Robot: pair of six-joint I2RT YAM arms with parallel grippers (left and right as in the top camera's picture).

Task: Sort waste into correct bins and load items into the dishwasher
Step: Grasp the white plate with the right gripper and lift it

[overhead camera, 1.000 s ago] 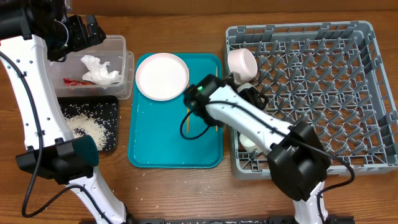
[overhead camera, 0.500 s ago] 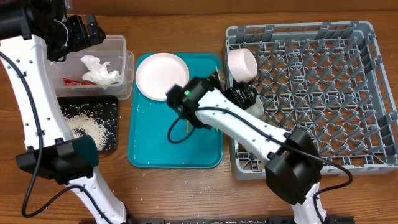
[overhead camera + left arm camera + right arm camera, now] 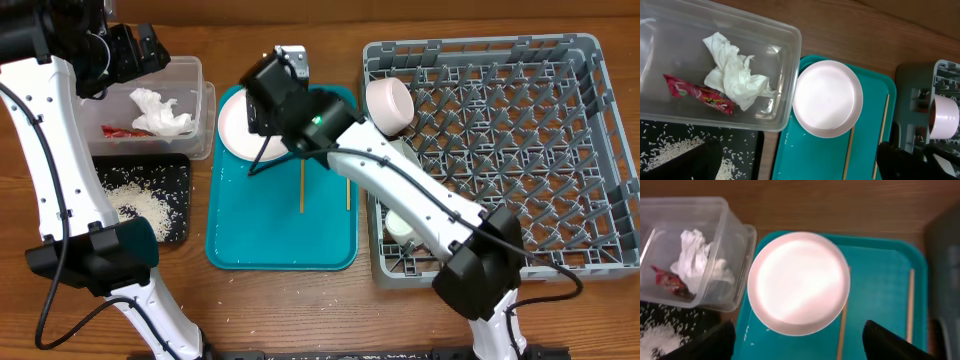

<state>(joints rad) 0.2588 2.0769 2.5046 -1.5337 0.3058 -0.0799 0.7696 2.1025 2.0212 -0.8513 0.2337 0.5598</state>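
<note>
My right claw [image 3: 802,342] has swung from the rack [image 3: 520,150] to over the plate [image 3: 797,282], at the tray's [image 3: 880,260] eleven o'clock. Jaws wide, seemingly empty; I reckon the plate loads next.

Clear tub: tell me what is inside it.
In the tub lie a crumpled tissue and a red wrapper, touching. Anything beneath the tissue is hidden.

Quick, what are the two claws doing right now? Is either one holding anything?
Left gripper: open, holding nothing.
Right gripper: open, holding nothing, hovering over the white plate.
</note>
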